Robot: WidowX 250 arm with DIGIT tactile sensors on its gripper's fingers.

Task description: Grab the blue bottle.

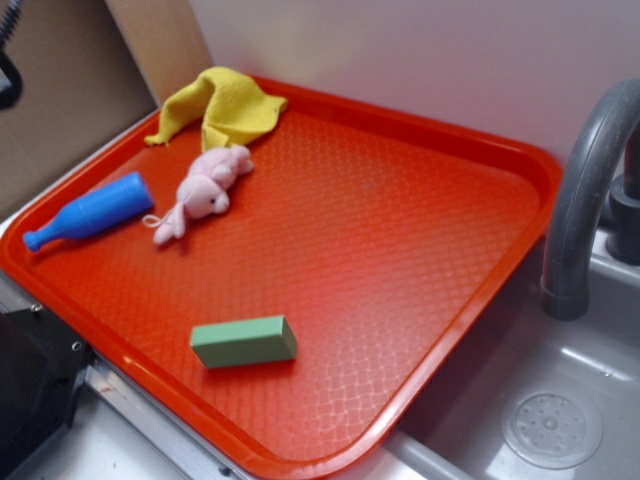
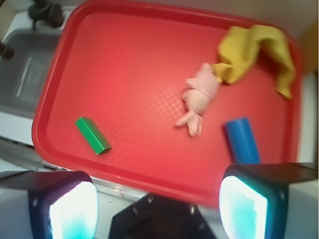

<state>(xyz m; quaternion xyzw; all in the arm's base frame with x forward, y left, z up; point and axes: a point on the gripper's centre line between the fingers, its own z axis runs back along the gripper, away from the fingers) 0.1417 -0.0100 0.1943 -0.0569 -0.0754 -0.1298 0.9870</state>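
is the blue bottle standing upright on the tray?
No. The blue bottle lies on its side on the red tray, beside the pink plush.

This is a toy kitchen set up as a robot work area. A grey plastic sink (image 1: 560, 400) with a round drain (image 1: 552, 429) and a curved grey faucet (image 1: 590, 180) sits at the right edge of a red cafeteria tray (image 1: 400, 250) that lies on the counter. A plain pale wall (image 1: 420, 50) runs behind the tray's far edge, and a brown cardboard panel (image 1: 70, 110) stands by its far left corner. The wrist view shows the same basin beside the tray
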